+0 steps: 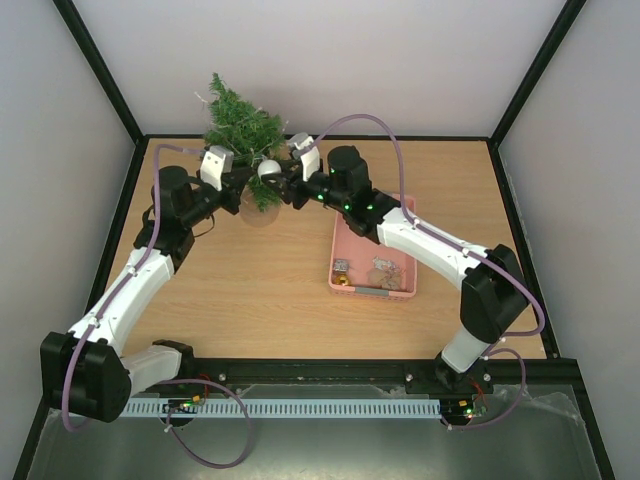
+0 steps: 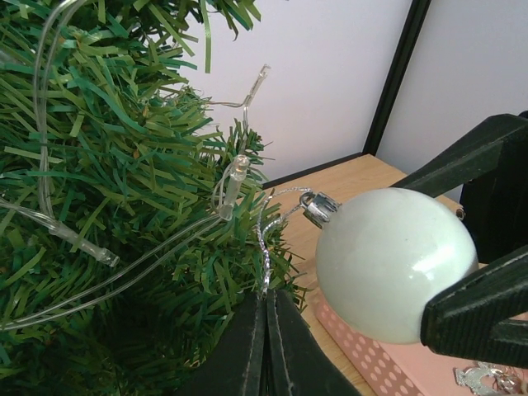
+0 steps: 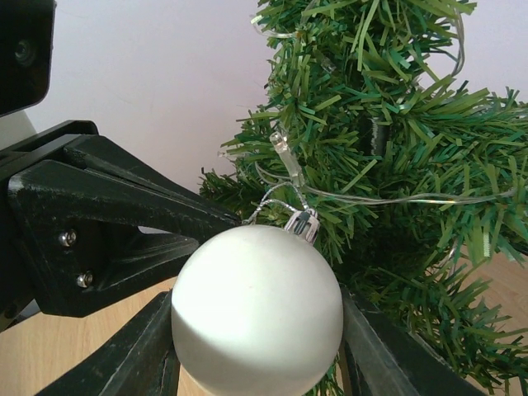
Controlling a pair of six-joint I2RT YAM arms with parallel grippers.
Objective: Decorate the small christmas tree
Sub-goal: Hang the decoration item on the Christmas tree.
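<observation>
The small christmas tree [image 1: 243, 128] stands at the table's far left, with clear light strings in its branches [image 2: 107, 165]. My right gripper [image 1: 272, 175] is shut on a white bauble [image 3: 257, 309], which is held right against the tree's right side. The bauble [image 2: 394, 262] has a silver cap and a silver hanging loop [image 2: 266, 239]. My left gripper [image 2: 268, 299] is shut on that loop's string, its fingers pressed together at the tree's lower branches. Both grippers meet at the tree in the top view, the left gripper [image 1: 238, 184] just left of the bauble [image 1: 268, 168].
A pink perforated basket [image 1: 398, 285] lies right of the tree with several small ornaments in it [image 1: 380, 268]. Its edge shows under the bauble in the left wrist view [image 2: 363, 355]. Black frame posts and white walls enclose the table.
</observation>
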